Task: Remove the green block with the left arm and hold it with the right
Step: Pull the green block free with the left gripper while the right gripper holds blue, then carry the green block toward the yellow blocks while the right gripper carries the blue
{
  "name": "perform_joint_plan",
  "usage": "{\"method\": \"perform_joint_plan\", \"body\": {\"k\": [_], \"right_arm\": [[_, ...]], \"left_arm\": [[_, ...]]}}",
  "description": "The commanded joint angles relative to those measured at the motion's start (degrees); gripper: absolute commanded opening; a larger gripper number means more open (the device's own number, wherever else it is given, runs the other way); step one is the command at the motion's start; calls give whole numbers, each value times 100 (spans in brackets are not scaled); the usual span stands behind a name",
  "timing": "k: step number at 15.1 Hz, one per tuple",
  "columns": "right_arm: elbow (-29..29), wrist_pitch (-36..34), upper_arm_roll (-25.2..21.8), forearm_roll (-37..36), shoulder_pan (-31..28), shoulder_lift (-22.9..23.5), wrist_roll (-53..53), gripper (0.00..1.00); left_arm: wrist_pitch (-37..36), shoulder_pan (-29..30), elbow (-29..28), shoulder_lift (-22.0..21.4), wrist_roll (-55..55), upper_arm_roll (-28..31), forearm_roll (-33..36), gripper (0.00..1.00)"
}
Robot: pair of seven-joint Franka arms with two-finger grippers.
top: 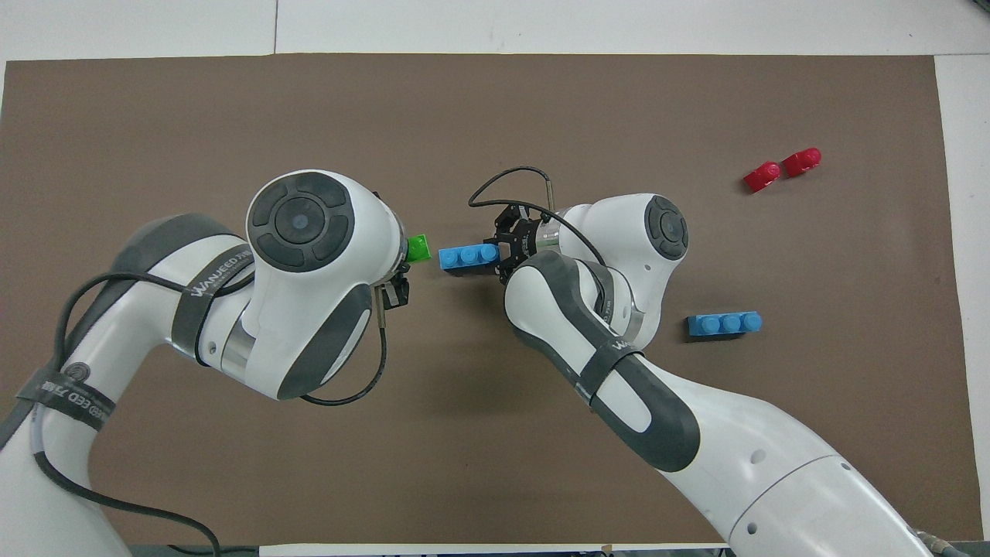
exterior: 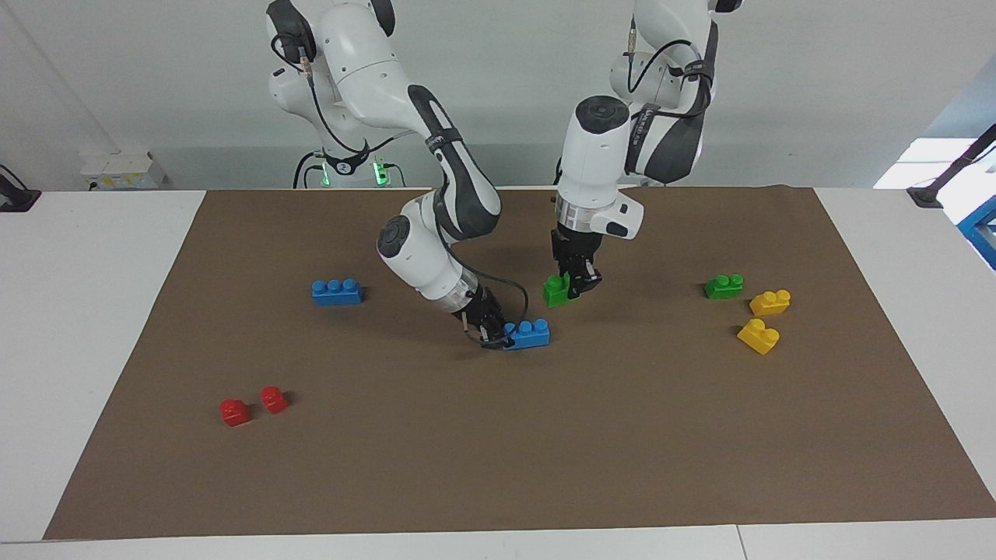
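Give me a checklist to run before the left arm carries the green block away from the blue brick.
1. Green block gripped in left hand: ok.
2. Green block lifted free of blue brick: ok.
3. Right hand clamped on the blue brick's end: ok.
4. Blue brick flat on the mat: ok.
5. Spare green block and yellow bricks lie apart toward the left arm's end: ok.

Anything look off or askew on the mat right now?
Nothing stands out. The left gripper holds the green block clear above the mat; the right gripper pins the blue brick flat. The other bricks lie undisturbed.
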Motion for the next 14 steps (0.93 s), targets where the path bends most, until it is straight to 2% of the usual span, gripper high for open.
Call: {"method": "perform_joint_plan", "body": {"k": [1, 6, 8, 10, 12, 14], "right_arm": [[-20, 151, -20, 83, 131, 28, 120, 0], [42, -94, -63, -5, -79, -76, 94, 0], [138, -742, -90, -275, -456, -330, 24, 0], [436, -1523, -73, -881, -991, -516, -20, 0], [866, -2333, -64, -989, -1475, -525, -300, 0], [1096, -2809, -55, -981, -1871, -517, -572, 0]], "left_arm": [[-180, 476, -208, -120, 1586, -57, -17, 0], [196, 1504, -858, -331, 4462, -57, -271, 0], [329, 1882, -1043, -314, 5464, -57, -290, 0], [713, 2207, -1280, -261, 6204, -57, -290, 0], [1162, 2393, -1500, -156, 6680, -49, -290, 0], [1374, 2551, -1536, -7, 7154, -49, -290, 0]]}}
